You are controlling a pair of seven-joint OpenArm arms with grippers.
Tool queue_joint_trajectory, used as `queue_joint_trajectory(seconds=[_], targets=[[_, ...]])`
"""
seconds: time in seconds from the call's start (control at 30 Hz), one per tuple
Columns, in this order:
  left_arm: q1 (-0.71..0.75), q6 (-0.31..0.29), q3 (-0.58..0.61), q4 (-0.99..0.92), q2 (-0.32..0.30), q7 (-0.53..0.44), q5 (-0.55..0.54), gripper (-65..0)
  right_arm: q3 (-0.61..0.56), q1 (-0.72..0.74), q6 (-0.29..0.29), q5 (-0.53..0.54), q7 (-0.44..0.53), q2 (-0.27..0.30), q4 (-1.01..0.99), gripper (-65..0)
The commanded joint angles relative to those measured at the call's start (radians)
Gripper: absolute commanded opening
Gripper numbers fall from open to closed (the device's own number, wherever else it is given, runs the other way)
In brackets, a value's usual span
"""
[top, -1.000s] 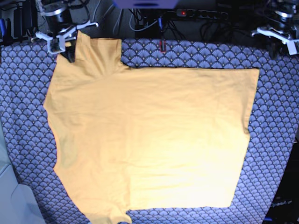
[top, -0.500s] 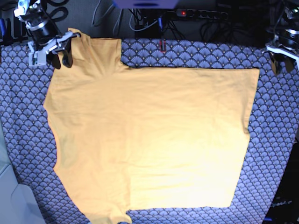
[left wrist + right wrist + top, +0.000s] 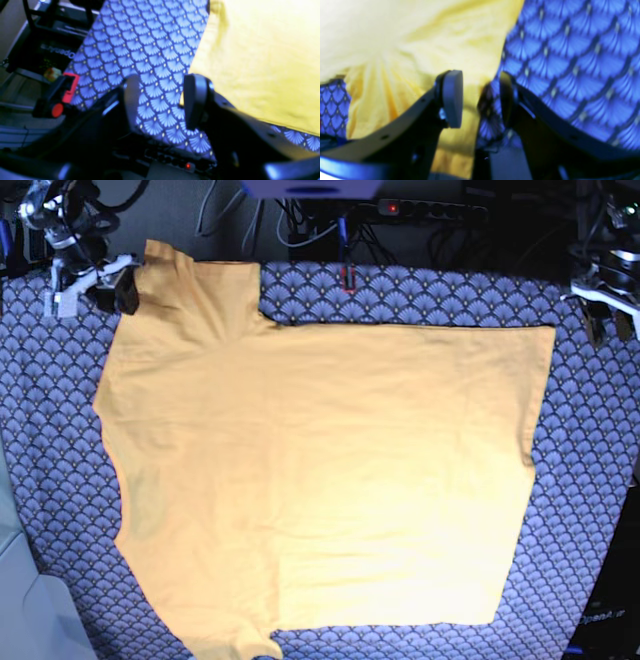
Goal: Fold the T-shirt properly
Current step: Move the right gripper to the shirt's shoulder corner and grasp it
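The yellow-orange T-shirt lies spread flat on the patterned cloth, with one sleeve pointing to the back left. My right gripper hovers at that sleeve's outer edge. In the right wrist view its jaws stand open over the sleeve hem, gripping nothing. My left gripper is at the back right, just beyond the shirt's corner. In the left wrist view it is open above the patterned cloth, with the shirt beside one finger.
A blue-grey scallop-patterned cloth covers the table under the shirt. Behind the table run cables and a power strip with a red light. A red-and-black clamp sits at the table's edge. A pale grey surface borders the front left.
Both grippers have opened. The right one drew the sleeve tip outward to the left, let it go and moved further left. The left one shifted right and down beside the shirt's corner.
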Motion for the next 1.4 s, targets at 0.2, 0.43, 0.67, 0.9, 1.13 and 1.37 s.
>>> queue_joint_trajectory(seconds=[0.2,0.43,0.67,0.9,1.13,1.37], targets=[[0.007,-0.002,-0.01,0.015,-0.013,-0.022,0.01,-37.1,-0.002,-0.035,0.014,0.015,0.02,-0.02,0.01,-39.8],[0.007,-0.002,-0.011,0.014,-0.013,-0.022,0.01,-37.1,-0.01,-0.032,0.014,0.018,0.02,-0.02,-0.02,-39.7],[0.007,-0.002,-0.011,0.012,-0.013,-0.022,0.012,-37.1,-0.001,0.037,0.014,0.014,-0.121,-0.01,-0.115,-39.9],[0.007,-0.002,-0.011,0.01,-0.018,-0.022,0.012,-36.7,-0.001,0.033,0.014,0.017,-0.162,-0.018,-0.106,-49.6],[-0.022,-0.002,-0.011,-0.003,-0.019,-0.022,0.013,-36.6,-0.008,0.01,0.014,0.017,-0.162,-0.018,-0.106,-60.0],[-0.111,-0.002,-0.01,-0.129,-0.019,-0.022,0.013,-36.2,-0.008,0.014,0.014,0.014,-0.162,-0.012,-0.106,-64.0]])
